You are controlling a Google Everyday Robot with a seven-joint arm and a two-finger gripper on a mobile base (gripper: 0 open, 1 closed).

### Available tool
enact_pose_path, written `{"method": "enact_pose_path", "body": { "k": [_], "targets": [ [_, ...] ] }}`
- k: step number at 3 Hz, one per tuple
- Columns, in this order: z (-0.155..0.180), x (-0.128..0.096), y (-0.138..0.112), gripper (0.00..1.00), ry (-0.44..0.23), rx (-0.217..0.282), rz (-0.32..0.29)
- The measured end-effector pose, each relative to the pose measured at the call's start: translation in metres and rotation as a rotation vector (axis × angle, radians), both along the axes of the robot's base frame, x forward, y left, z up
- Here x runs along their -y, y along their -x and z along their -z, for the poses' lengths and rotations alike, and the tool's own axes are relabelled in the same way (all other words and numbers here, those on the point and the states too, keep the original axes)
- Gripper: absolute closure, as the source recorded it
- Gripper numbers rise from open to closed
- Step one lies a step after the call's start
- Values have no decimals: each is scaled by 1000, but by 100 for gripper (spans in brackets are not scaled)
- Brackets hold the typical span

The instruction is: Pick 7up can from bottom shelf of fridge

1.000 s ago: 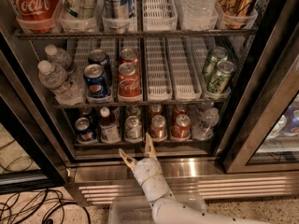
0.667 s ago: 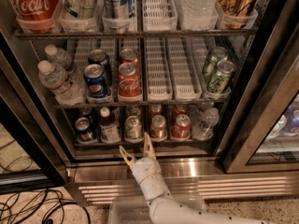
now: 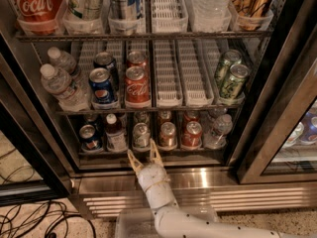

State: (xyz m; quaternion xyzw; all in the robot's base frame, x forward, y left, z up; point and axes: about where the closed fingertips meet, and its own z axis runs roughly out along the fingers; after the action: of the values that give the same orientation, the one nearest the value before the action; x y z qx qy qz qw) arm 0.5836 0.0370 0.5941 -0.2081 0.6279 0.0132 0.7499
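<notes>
Holds the claw (image 3: pixel 144 155) low, just in front of the steel lip of the bottom shelf (image 3: pixel 198 158) of the fridge (image 3: pixel 260 113), spread apart and empty. Points it straight at the 7up can (image 3: pixel 141 135), upright in the front row between a small bottle (image 3: pixel 116 133) and a red can (image 3: pixel 168 134). Probably opened so as to pass on both sides of the can; little room beside such close neighbours.

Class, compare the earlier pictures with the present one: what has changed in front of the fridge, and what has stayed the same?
The claw, open, has edged very slightly up toward the front lip of the bottom shelf, just below the 7up can. It has taken hold of nothing. The 7up can, the other cans and the bottles stayed where they were.
</notes>
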Motion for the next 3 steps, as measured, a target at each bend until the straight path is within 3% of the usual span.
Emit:
{"method": "enact_pose_path", "body": {
  "k": [3],
  "targets": [
    [0, 0, -12, 35, -22, -14, 87]
  ]
}}
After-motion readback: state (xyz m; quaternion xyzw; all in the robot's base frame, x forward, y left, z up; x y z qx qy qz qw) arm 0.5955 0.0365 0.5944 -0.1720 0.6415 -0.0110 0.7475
